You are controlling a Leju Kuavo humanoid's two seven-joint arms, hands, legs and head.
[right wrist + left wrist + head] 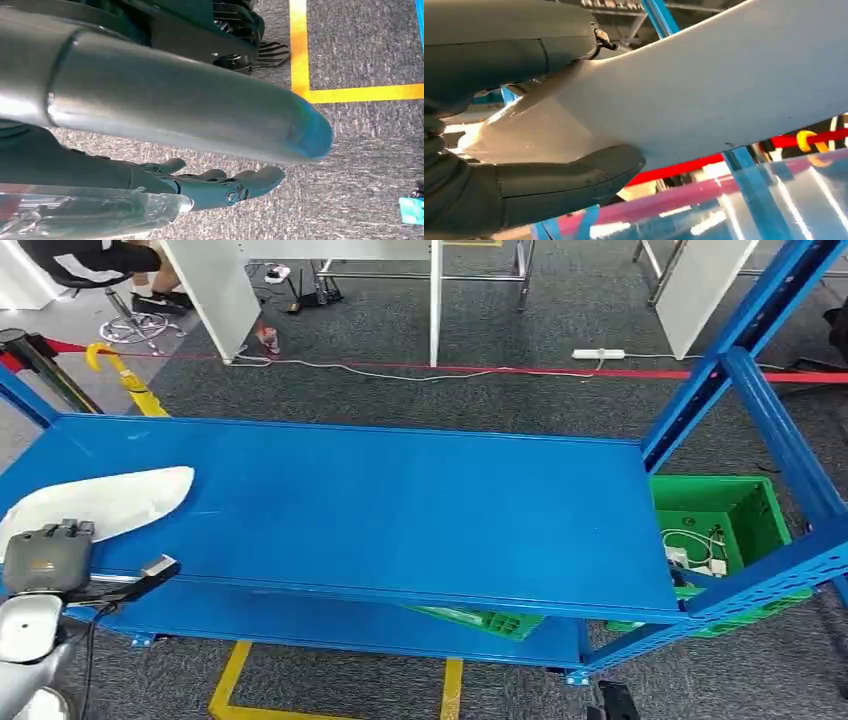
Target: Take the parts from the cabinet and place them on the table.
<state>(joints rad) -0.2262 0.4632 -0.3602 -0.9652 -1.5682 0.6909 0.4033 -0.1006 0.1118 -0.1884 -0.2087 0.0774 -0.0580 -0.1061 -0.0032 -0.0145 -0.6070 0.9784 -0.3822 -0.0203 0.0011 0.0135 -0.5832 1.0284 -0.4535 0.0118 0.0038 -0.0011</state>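
Left hand (524, 180) grips white part (704, 95).

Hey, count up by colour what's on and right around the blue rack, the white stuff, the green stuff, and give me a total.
White part held by the left hand over the blue shelf: 1
Green crates under and beside the shelf: 2, the second only partly seen
Total: 3

The left hand (524, 170) holds a long white part (704, 95) between its thumb and fingers, at the near left. The right hand (220, 187) hangs down with fingers straight, holding nothing.
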